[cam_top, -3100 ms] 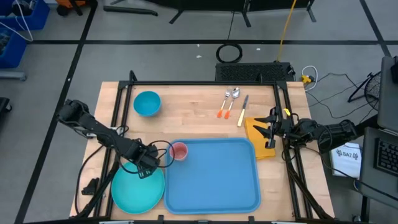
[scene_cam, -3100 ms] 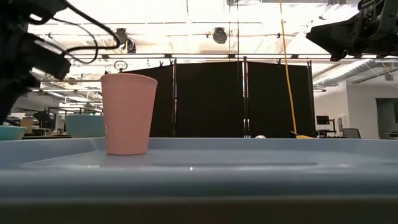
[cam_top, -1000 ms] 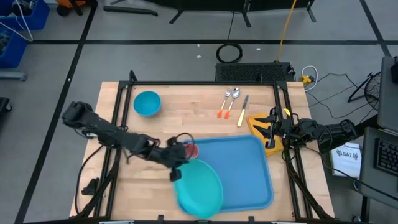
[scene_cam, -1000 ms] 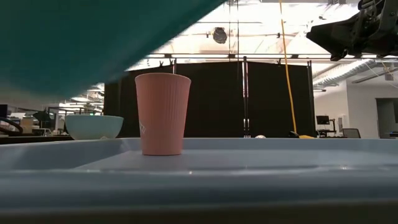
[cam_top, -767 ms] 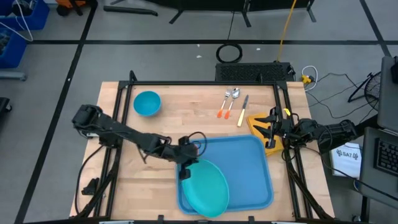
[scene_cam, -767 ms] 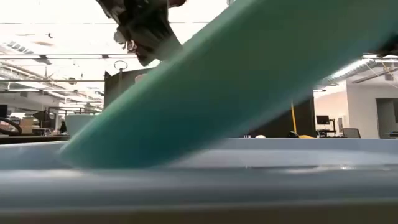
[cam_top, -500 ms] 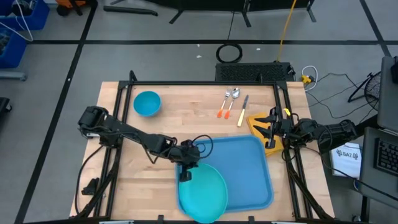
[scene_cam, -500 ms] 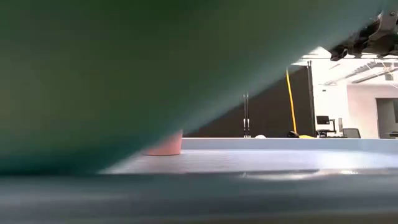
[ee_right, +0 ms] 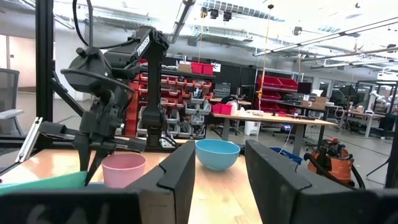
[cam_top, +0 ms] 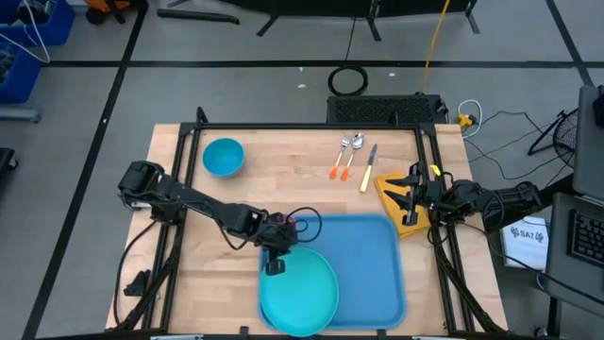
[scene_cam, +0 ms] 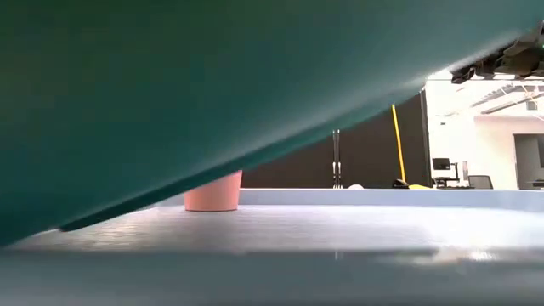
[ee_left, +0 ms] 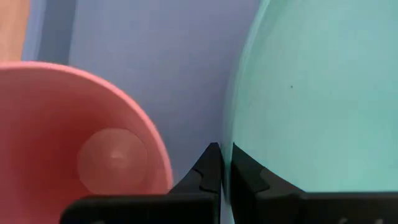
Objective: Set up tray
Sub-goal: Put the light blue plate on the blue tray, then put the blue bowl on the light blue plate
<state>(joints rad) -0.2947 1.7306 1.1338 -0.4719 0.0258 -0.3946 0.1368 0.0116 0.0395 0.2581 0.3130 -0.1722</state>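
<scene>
As before pinching the plate (cam_top: 300, 295), the left hand (cam_top: 274, 262) has carried it over the tray (cam_top: 368, 255).

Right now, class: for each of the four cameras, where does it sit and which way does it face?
High view: overhead, straight down on the tray, both arms.
Low view: table height, looking across; the teal plate covers its upper left.
Left wrist view: on the left arm; left tool clamps the plate rim beside the pink cup.
Right wrist view: on the right arm, past the open right tool, toward the blue bowl.
All share the plate.

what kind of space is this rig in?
Likely a robotics lab or workshop: shelves of red parts bins, workbenches behind the table, black partition screens, cables on the floor.
</scene>
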